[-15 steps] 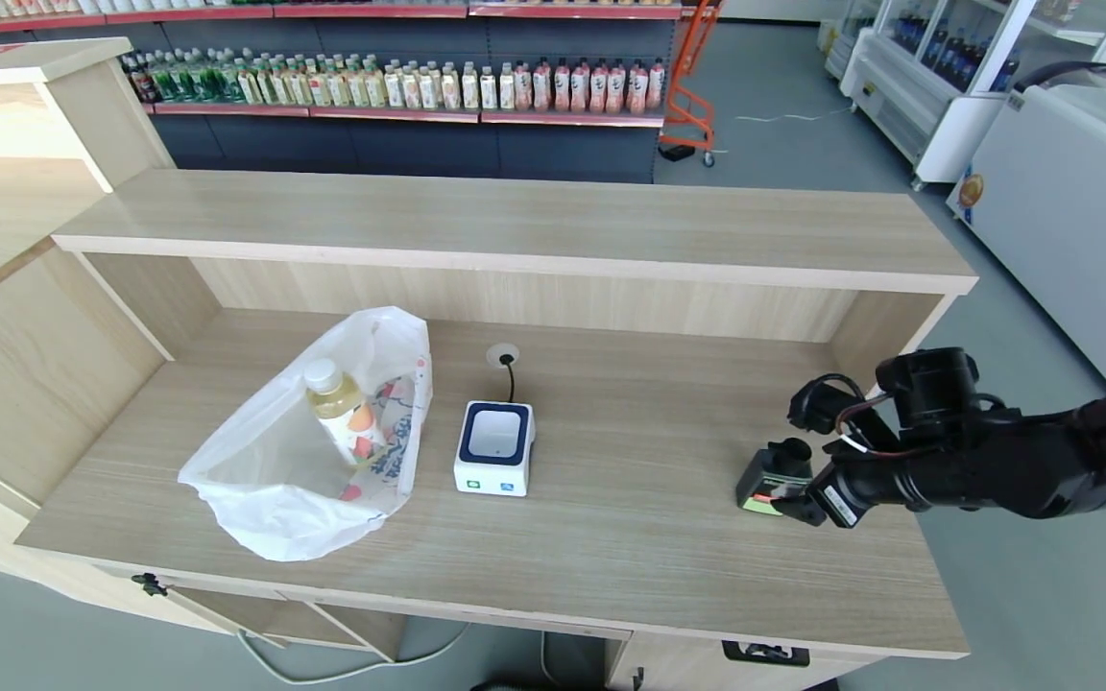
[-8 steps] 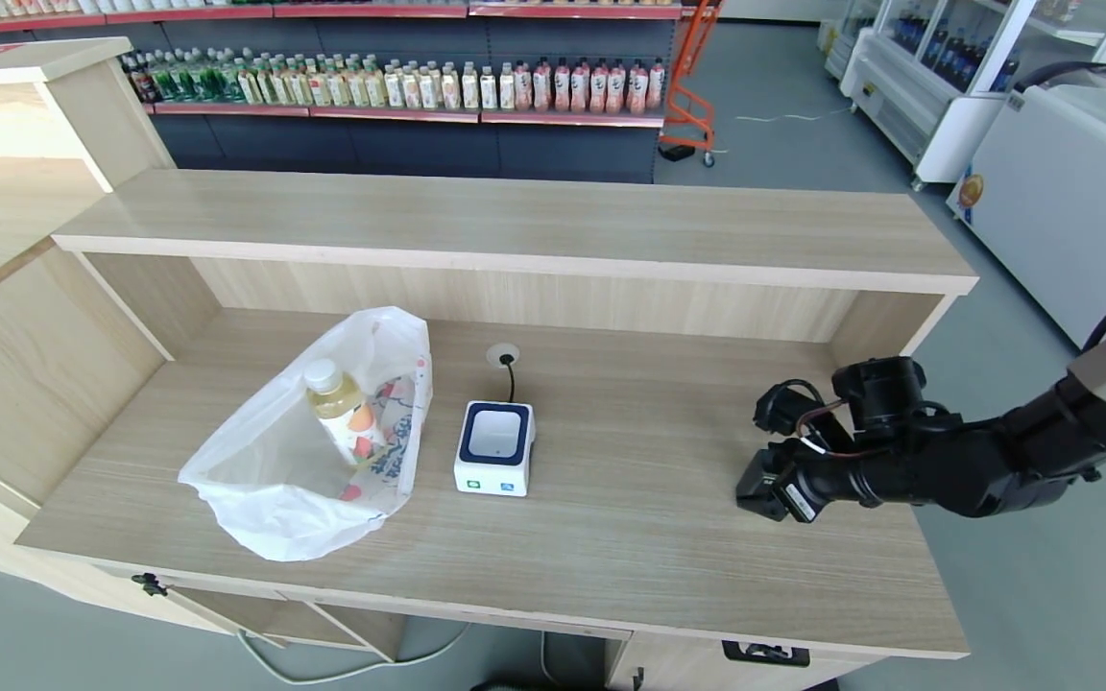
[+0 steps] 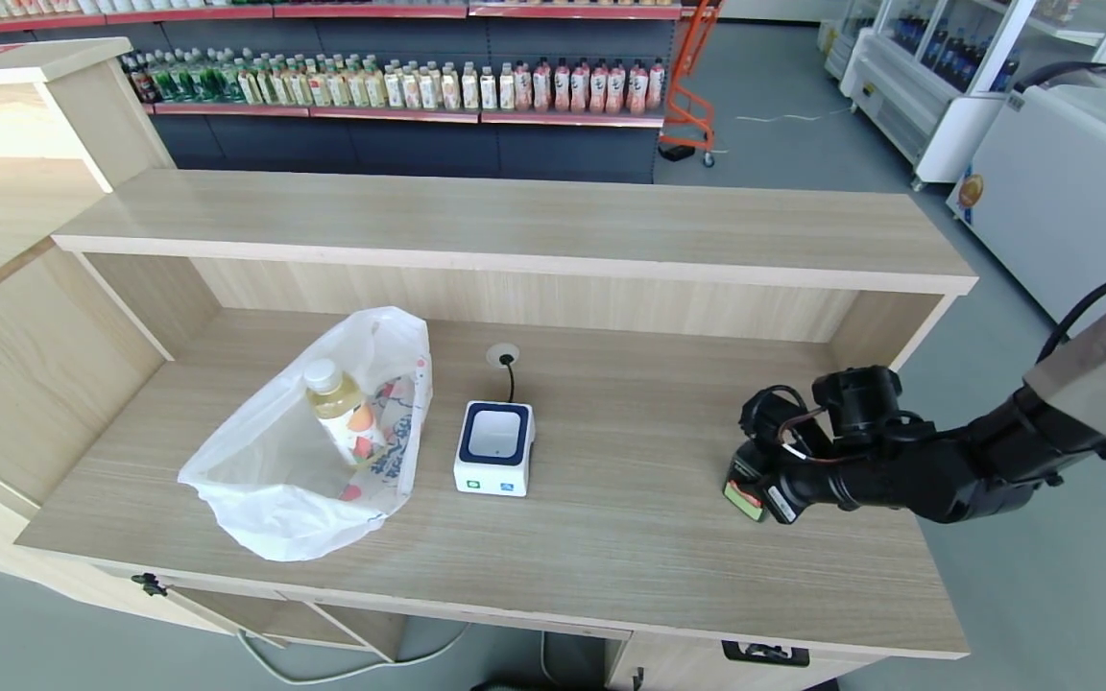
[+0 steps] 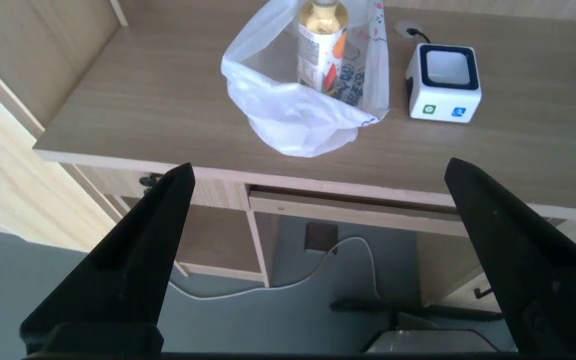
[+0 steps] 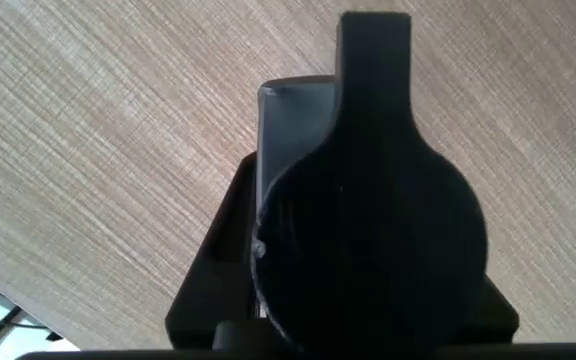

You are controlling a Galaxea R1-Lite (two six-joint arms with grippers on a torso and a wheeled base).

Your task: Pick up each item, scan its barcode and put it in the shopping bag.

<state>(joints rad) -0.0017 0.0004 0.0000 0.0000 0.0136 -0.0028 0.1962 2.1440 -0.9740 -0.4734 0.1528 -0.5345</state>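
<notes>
Item [image 3: 742, 495] (dark, green-and-red end) sits clamped in right tool [image 3: 755, 477].

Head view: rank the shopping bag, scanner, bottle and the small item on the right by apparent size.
1. shopping bag, clearly largest.
2-3. scanner and bottle look about alike; the bottle's base is sunk in the bag, so I won't rank them.
4. small item, smallest, though only partly visible.
</notes>
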